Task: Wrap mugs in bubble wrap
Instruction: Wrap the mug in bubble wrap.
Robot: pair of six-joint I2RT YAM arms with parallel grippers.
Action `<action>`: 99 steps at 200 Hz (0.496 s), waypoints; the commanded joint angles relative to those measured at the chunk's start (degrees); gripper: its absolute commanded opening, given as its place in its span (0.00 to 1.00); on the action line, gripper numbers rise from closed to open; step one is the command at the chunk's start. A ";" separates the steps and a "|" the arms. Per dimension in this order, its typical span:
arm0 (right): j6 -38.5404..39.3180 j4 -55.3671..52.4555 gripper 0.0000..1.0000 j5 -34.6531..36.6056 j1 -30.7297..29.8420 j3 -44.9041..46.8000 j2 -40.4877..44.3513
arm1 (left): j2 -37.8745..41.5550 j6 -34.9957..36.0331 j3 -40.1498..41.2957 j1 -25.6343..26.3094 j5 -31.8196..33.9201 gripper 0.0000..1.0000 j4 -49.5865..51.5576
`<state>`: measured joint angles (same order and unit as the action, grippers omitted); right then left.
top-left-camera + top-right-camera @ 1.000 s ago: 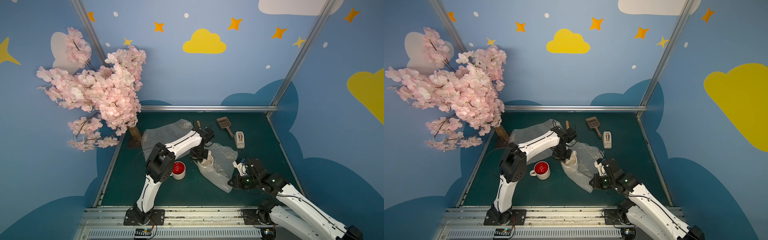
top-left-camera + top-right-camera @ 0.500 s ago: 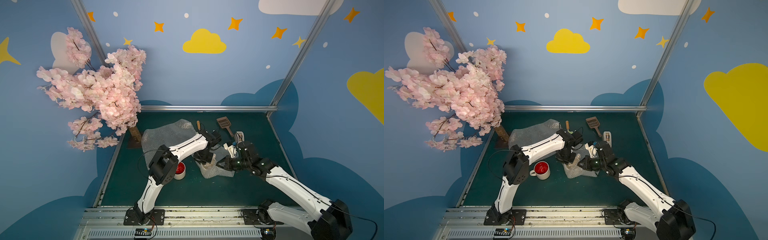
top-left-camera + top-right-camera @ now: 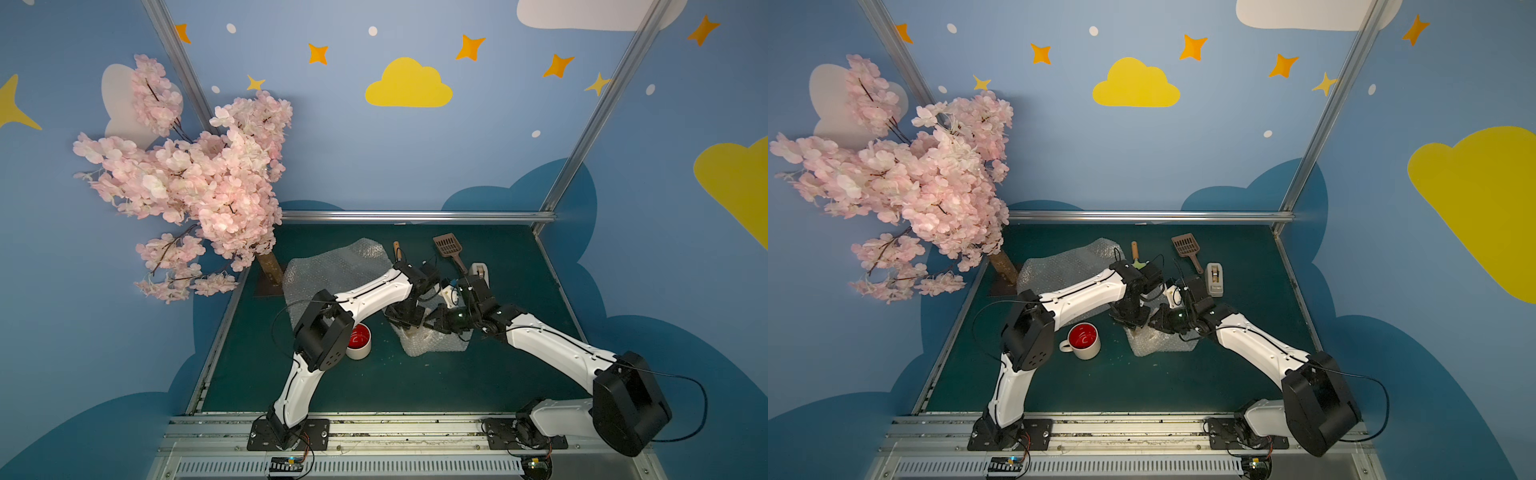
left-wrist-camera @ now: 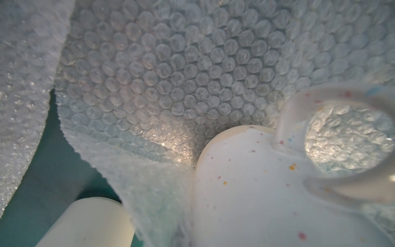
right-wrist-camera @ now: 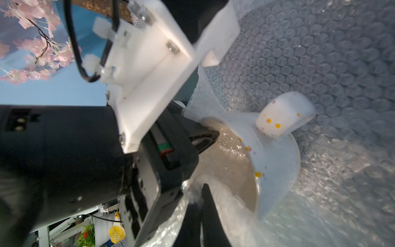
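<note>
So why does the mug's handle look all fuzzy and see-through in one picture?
In the left wrist view the handle of the mug sits very close to the lens, so it is out of focus, and a bright glare patch shows on the bubble wrap; in the right wrist view the same handle looks sharp, while the left arm up close is blurry.
</note>
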<state>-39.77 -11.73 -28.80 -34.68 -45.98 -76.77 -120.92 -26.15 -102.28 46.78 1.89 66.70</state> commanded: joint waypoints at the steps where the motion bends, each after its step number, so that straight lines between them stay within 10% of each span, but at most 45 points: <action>1: 2.32 0.28 0.00 1.86 -0.59 -1.42 -2.47 | 2.33 0.96 1.00 -0.04 -3.23 0.02 -3.53; 47: 2.95 -2.68 0.00 6.04 -2.78 -5.25 -9.23 | 5.40 1.06 4.82 -0.42 -3.69 0.08 -9.08; 99: 0.11 -9.61 0.00 12.11 -3.82 -7.54 -13.36 | 8.87 0.74 7.91 -2.03 -0.43 0.41 -9.97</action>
<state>-38.72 -15.84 -22.09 -38.09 -52.07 -88.05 -115.42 -25.39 -94.94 45.67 0.54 57.95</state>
